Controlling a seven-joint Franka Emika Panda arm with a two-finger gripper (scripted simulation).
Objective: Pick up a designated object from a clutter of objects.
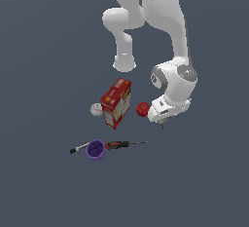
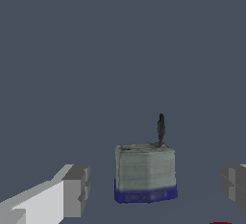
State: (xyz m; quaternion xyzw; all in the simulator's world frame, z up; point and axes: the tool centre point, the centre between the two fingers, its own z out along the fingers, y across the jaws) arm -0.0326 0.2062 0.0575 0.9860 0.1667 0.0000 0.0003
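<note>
The designated object [image 2: 145,172] is a small light-grey block with a blue band at one end and a thin dark stem. In the wrist view it sits on the floor between my fingers [image 2: 76,189], with a gap on each side. My gripper [image 2: 154,187] is open around it and does not touch it. In the exterior view my gripper [image 1: 163,121] hangs low over the floor, just to the exterior view's right of the red round fruit [image 1: 142,109]. There the hand hides most of the object; only a dark tip [image 1: 162,125] shows below it.
The clutter lies to the exterior view's left of the hand: a red-and-yellow box [image 1: 116,103], a white baseball [image 1: 96,109], a purple cup [image 1: 96,149], a red-handled screwdriver [image 1: 119,144] and a black-and-white marker [image 1: 78,149]. The robot base [image 1: 124,64] stands behind.
</note>
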